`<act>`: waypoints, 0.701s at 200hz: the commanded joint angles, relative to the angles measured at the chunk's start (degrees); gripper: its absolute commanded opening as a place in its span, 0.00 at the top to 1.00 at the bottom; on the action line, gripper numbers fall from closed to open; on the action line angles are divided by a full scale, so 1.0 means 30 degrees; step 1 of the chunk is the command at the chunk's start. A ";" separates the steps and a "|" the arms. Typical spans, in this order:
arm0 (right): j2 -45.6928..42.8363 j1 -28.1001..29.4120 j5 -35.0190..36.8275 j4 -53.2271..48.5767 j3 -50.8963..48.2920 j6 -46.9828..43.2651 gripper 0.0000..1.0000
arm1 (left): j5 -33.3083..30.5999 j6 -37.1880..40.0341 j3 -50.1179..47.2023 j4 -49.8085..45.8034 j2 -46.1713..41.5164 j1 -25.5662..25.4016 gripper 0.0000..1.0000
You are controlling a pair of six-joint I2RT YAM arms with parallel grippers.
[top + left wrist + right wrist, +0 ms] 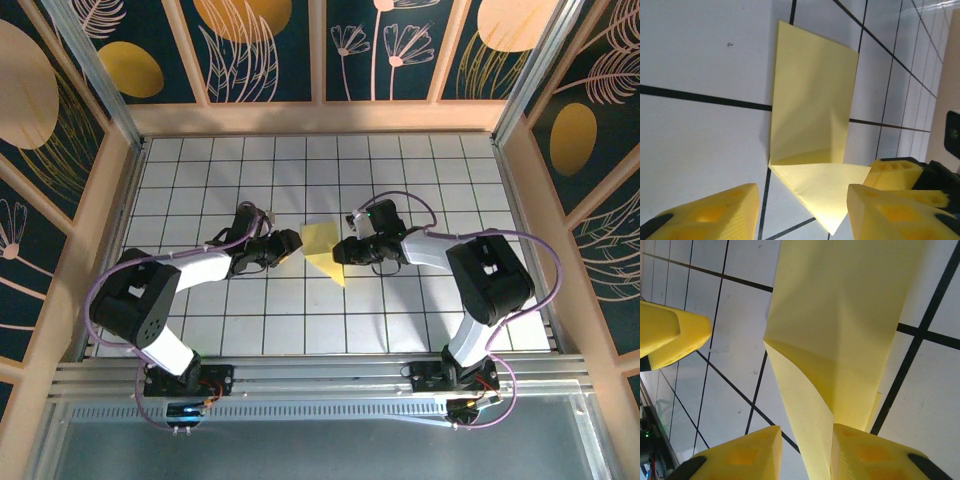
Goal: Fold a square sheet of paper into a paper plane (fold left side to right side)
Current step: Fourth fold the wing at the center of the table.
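The surface (pixel 400 320) is white, ruled into square tiles by thin dark lines. Near its centre lies a pale-yellow sheet of paper (pixel 322 245), partly folded. A squarish part sits toward 12 o'clock, and a narrow pointed tip reaches toward 5 o'clock. In the wrist views its folded flap does not lie fully flat on the tiles.

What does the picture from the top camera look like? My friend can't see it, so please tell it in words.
A partly folded sheet of yellow paper lies in the middle of a white tiled table, seen from above. The left gripper and the right gripper reach in from either side, each at an edge of the paper.
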 commanded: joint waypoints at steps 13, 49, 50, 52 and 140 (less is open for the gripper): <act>0.0190 0.0232 -0.0325 0.0681 0.0328 0.0168 0.78 | 0.0885 -0.0805 0.0062 0.1524 0.0877 0.0292 0.49; -0.0613 0.0232 0.0190 0.0411 0.0157 0.0222 1.00 | 0.1125 -0.0892 0.0387 0.2165 0.1685 0.0459 0.48; -0.0646 0.0232 0.0191 0.0436 0.0141 0.0224 1.00 | 0.1116 -0.0887 0.0403 0.2187 0.1692 0.0464 0.48; -0.0708 0.0232 0.0206 0.0441 0.0107 0.0248 1.00 | 0.1139 -0.0898 0.0416 0.2197 0.1696 0.0467 0.48; -0.2400 0.0202 0.0166 0.1705 -0.1485 0.1105 1.00 | 0.2833 -0.0615 0.2023 0.3098 0.4155 0.0468 0.50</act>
